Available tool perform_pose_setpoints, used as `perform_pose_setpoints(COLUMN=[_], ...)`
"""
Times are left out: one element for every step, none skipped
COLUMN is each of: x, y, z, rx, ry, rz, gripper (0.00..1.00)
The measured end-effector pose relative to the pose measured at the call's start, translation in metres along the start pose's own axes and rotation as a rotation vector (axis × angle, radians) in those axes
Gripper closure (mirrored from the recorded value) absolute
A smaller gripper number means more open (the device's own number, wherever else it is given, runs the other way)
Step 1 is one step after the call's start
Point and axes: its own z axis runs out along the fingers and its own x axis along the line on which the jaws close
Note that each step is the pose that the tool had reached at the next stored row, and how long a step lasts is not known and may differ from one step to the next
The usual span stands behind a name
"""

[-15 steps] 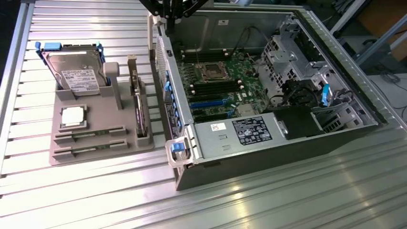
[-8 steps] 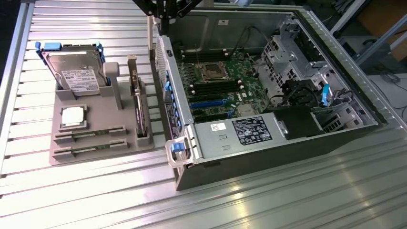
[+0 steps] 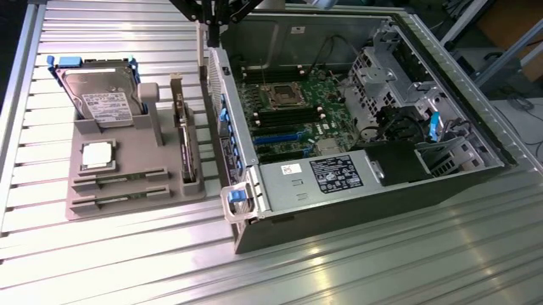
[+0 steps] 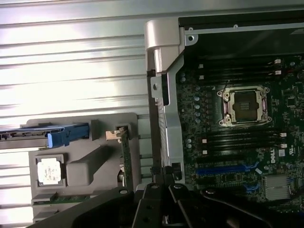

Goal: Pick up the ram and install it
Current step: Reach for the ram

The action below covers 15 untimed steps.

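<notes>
Observed, from the exterior view's left to its right.

1. The grey fixture tray [image 3: 149, 159] lies on the bench [image 3: 339, 267]. It carries a hard drive [image 3: 102, 101] at the far end and a CPU chip [image 3: 96, 155] nearer the middle.
2. The ram [image 4: 64, 198] sits on edge in a slotted holder at the tray's near end, just beyond the CPU chip. It has not been lifted. Whether the second holder beside it is filled cannot be told.
3. The expansion card [image 3: 183, 136] stands upright along the tray's edge nearest the case.
4. The end effector [image 3: 213, 24] hangs high, over the gap between the tray and the computer case [image 3: 280, 38]. Its fingers are drawn fully together and nothing is seen between them. It is well apart from the ram.
5. The motherboard [image 3: 306, 95] is exposed, with dark memory slots [image 3: 288, 119] beside the empty processor socket.

Assessment: the step in hand is the approach for pick-up.

- The fingers must part before any descent.
- The grip should fall on the stick's long faces near its middle, so it does not tilt.
- The path should pass clear of the tall expansion card.
- The lift should run straight up along the holder's slot. A sideways pull risks binding or flexing the thin board.
</notes>
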Motion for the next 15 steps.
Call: perform_pose_setpoints(x=[0.001,0.002,0.003,0.004,0.005,0.006,0.007,0.008,0.01,0.012,0.014,0.016,0.018,0.02,0.021], y=[-0.0001,-0.0002,-0.0002,-0.0003,-0.0004,-0.0005,-0.0005,-0.0006,-0.0007,-0.0009,-0.001,-0.0012,-0.0014,-0.0015,-0.0016], z=[0.0,-0.0001,-0.0001,-0.0001,-0.0001,-0.0001,-0.0002,-0.0002,-0.0002,-0.0002,-0.0004,-0.0004,-0.0004,-0.0005,-0.0005], rx=[0.0,0.0,0.0001,0.0,0.0,0.0,0.0,0.0,0.0001,0.0,0.0001,-0.0001,0.0,0.0,0.0], ry=[0.0,0.0,0.0,0.0,-0.0001,0.0,0.0,0.0,0.0,0.0,0.0,0.0,0.0,0.0,0.0], rz=[0.0,0.0,0.0,0.0,0.0,0.0,0.0,0.0,0.0,0.0,0.0,0.0,0.0,0.0,0.0], gripper=[0.89,0.89,0.89,0.89,0.89,0.89,0.89,0.89,0.89,0.89,0.89,0.89,0.89,0.89,0.89])
